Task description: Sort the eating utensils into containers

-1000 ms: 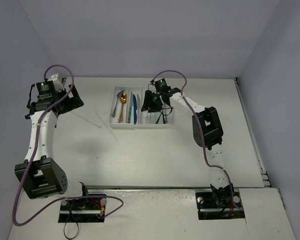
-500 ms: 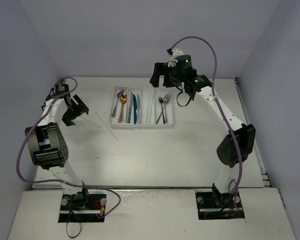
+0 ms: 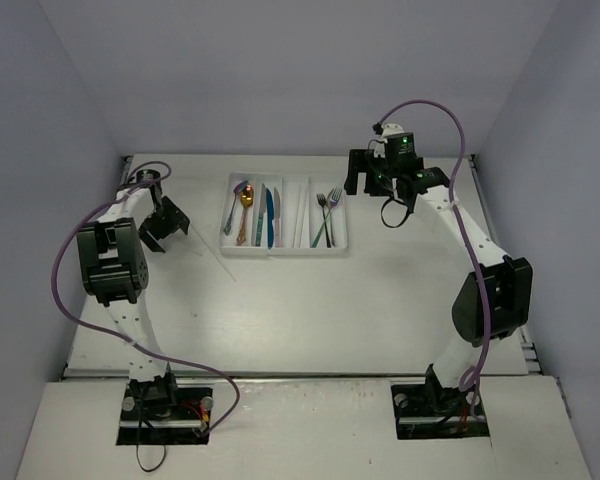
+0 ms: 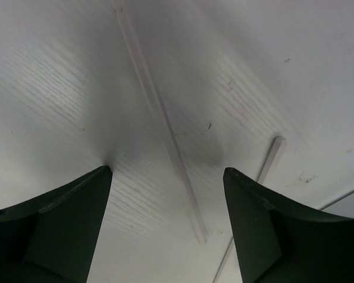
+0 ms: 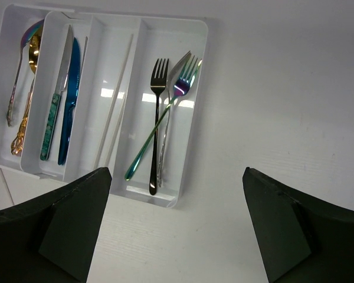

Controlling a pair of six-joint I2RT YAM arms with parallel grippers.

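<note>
White tabletop (image 3: 310, 310) fills the enclosure between pale walls. At its far middle sits the white cutlery tray (image 3: 280, 252), which has four long compartments. From the left they hold a purple-iridescent spoon (image 5: 30, 29) with a gold spoon (image 5: 34, 54), a silver knife (image 5: 62, 65) with a blue knife (image 5: 71, 88), pale sticks (image 5: 115, 97), and three forks (image 5: 157, 118). The right gripper (image 3: 363, 180) hangs just right of the tray, fingers spread, holding nothing. The left gripper (image 3: 165, 225), at the far left, is spread wide low over a thin stick (image 4: 165, 130) lying on the table. A second stick (image 4: 270, 156) lies near it.
</note>
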